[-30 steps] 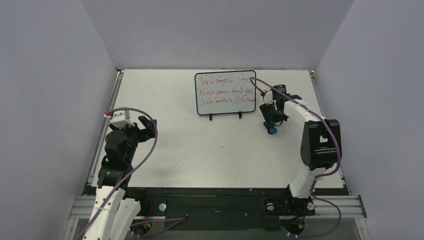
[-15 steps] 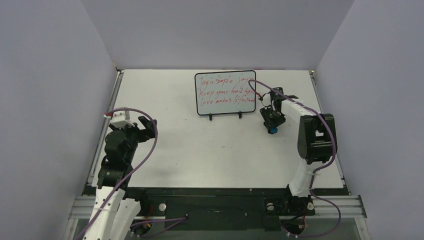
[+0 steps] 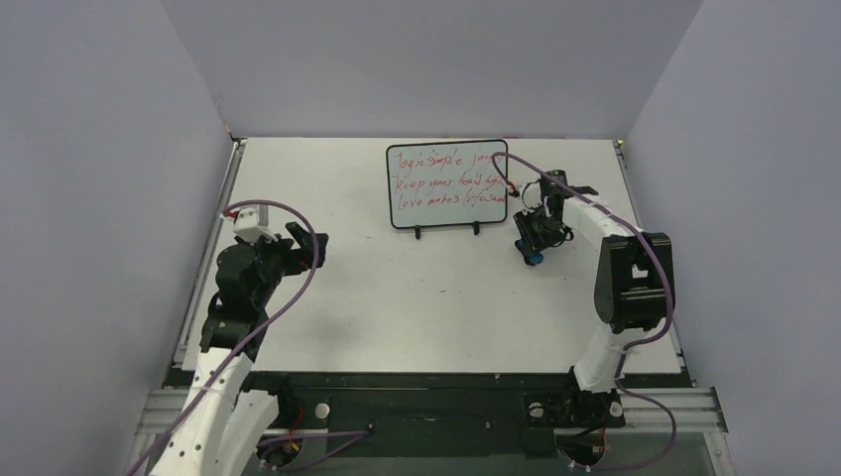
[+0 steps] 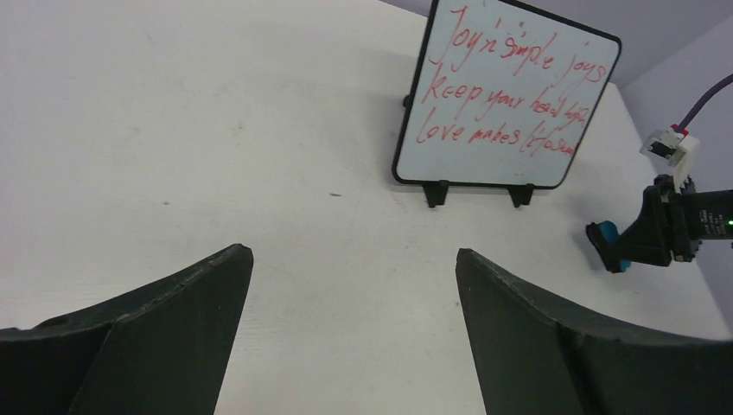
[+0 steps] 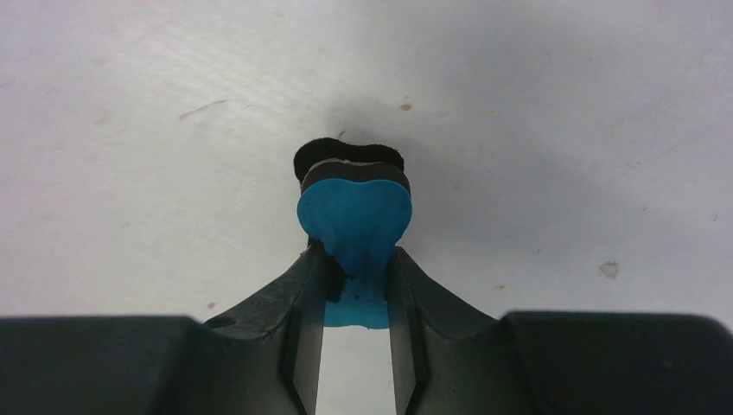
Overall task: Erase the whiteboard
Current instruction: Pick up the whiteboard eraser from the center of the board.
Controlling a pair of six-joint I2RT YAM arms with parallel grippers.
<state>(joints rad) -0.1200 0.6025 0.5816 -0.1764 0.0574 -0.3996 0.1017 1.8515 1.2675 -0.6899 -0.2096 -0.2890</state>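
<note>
My right hand [image 5: 356,281] has just closed onto the blue eraser [image 5: 354,216] near the whiteboard [image 3: 446,184]. Its red writing is untouched, so I judge wiping comes next.

Bright, even, diffuse light; soft shadows lie by the whiteboard [image 4: 506,104] and behind the blue eraser [image 5: 354,216].

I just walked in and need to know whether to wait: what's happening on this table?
The right gripper is pinched on a small blue eraser, close to the table and just right of the whiteboard. The whiteboard stands on two small black feet with all three red handwritten lines intact; no wiping has started. The left gripper is open and holds nothing, over the left side of the table.
</note>
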